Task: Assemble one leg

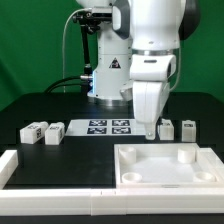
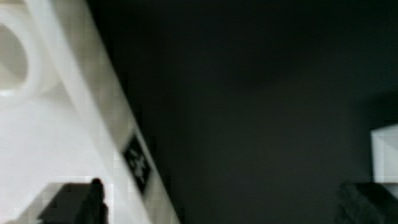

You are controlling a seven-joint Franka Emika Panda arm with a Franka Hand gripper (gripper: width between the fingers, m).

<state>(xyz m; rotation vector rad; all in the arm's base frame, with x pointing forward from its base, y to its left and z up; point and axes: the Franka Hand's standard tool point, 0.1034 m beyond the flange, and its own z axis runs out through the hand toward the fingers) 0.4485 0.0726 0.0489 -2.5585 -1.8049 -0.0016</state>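
Note:
Four small white tagged legs stand on the black table in the exterior view: two on the left (image 1: pixel 33 131) (image 1: pixel 52 131) and two on the right (image 1: pixel 167 128) (image 1: pixel 187 127). My gripper (image 1: pixel 150 130) hangs low just behind the far edge of the large white panel (image 1: pixel 165 168), left of the right pair of legs. In the wrist view the gripper (image 2: pixel 222 205) is open and empty, with dark table between the fingers. The panel's edge (image 2: pixel 54 130) runs past one finger (image 2: pixel 71 205). A white block, probably a leg (image 2: pixel 384 150), shows beside the other finger.
The marker board (image 1: pixel 108 126) lies on the table left of the gripper. A white L-shaped rail (image 1: pixel 45 175) runs along the front and left. The robot's base (image 1: pixel 108 70) and cables stand at the back.

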